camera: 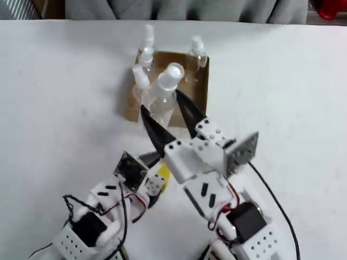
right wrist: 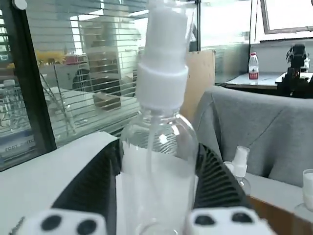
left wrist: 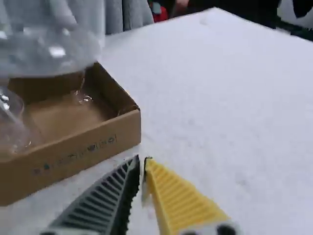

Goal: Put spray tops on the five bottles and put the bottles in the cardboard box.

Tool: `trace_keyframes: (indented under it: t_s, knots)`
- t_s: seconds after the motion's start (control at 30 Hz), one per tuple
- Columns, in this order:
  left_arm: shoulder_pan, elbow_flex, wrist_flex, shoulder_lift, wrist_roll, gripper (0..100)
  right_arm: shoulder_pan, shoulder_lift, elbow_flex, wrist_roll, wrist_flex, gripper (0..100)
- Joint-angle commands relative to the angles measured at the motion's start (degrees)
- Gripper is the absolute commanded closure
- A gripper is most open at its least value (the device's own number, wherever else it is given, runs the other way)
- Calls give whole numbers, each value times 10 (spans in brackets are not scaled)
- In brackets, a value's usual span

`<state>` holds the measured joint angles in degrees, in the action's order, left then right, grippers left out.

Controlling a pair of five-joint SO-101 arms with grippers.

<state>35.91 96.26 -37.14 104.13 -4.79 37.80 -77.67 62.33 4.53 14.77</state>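
A clear bottle (camera: pixel 161 96) with a white spray top (camera: pixel 173 73) hangs upright over the near part of the cardboard box (camera: pixel 199 86). My right gripper (camera: pixel 160 101) is shut on its body, black fingers on either side. The right wrist view shows the same bottle (right wrist: pixel 159 147) up close in the right gripper (right wrist: pixel 156 183). Four more capped bottles stand in the box (camera: pixel 146 40) (camera: pixel 198 49) (camera: pixel 140 76). My left gripper (camera: pixel 156 165), grey and yellow, lies low on the table just short of the box. In its own view the left gripper (left wrist: pixel 142 164) is shut on nothing.
The white table (camera: pixel 282 81) spreads wide on both sides of the box. The box's near wall (left wrist: pixel 73 152) stands close ahead of the left gripper, with the base of a bottle (left wrist: pixel 12 122) inside. A grey sofa back (right wrist: pixel 264 127) is behind the table.
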Motion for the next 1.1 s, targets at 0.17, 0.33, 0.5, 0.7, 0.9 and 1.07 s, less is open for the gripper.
trace_keyframes:
  t_s: [0.17, 0.33, 0.5, 0.7, 0.9, 1.07]
  knots:
    - [-34, 8, 134, 8, 10, 980, 7, 51, -45, 8, -22, 984]
    - [-34, 8, 136, 8, 10, 980, 7, 87, -66, 8, -44, 984]
    - [-34, 8, 135, 8, 10, 980, 7, 145, -82, 8, -80, 984]
    - [-39, 8, 136, 8, 10, 980, 7, 179, -70, 11, -56, 984]
    - [-65, 8, 137, 8, 10, 980, 4, 172, -69, 13, 23, 984]
    - [-73, 8, 137, 8, 10, 980, 7, 119, -69, 14, 95, 984]
